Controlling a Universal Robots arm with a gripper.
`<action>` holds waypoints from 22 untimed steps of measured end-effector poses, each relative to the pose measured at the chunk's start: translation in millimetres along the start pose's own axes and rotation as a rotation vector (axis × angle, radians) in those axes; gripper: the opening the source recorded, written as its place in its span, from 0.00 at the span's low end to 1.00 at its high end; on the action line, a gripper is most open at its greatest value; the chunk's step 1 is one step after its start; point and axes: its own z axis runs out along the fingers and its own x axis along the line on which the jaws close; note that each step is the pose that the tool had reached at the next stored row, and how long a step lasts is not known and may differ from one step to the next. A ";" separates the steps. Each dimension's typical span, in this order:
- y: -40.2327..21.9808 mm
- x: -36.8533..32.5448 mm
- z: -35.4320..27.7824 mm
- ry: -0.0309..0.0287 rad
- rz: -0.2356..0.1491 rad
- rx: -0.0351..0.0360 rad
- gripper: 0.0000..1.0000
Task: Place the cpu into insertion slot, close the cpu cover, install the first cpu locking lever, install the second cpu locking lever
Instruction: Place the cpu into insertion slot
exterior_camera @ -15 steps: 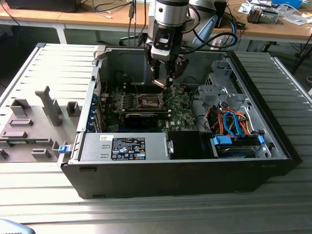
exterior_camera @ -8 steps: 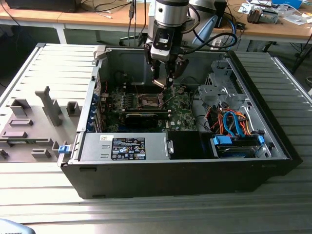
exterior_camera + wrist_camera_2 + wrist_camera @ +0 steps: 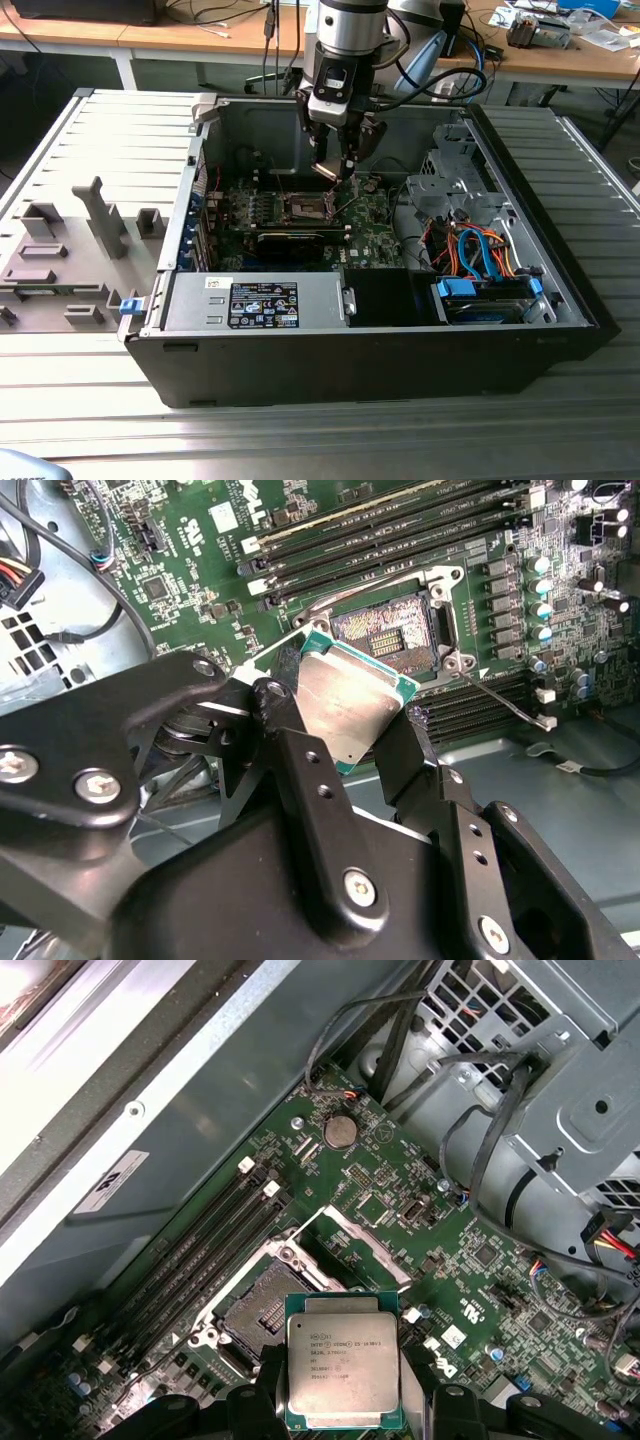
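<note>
My gripper (image 3: pixel 337 168) hangs inside the open computer case, a little above the green motherboard (image 3: pixel 375 215). It is shut on the cpu (image 3: pixel 350 705), a flat square chip with a silver top, clamped by two opposite edges between the black fingers (image 3: pixel 300 770). In the first wrist view the cpu (image 3: pixel 343 1365) is beside the insertion slot (image 3: pixel 255 1305), not over it. The slot (image 3: pixel 395 635) is a dark open square with bare contacts, also seen in the exterior view (image 3: pixel 308 207). The cpu cover (image 3: pixel 352 1245) stands raised at the slot's edge. A thin wire lever (image 3: pixel 500 695) sticks out beside the slot.
Memory slots (image 3: pixel 380 520) run along one side of the socket. A drive cage (image 3: pixel 450 185) with orange and blue cables (image 3: pixel 480 255) fills the case at the exterior view's right. A power supply (image 3: pixel 260 300) sits at the front. A grey fixture tray (image 3: pixel 70 260) lies outside.
</note>
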 end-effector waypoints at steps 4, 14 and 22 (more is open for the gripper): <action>0.0 0.0 0.1 0.0001 0.003 0.0001 0.55; 0.0 0.0 0.5 0.0007 0.016 0.0005 0.55; 0.0 0.0 0.8 0.0012 0.025 0.0008 0.55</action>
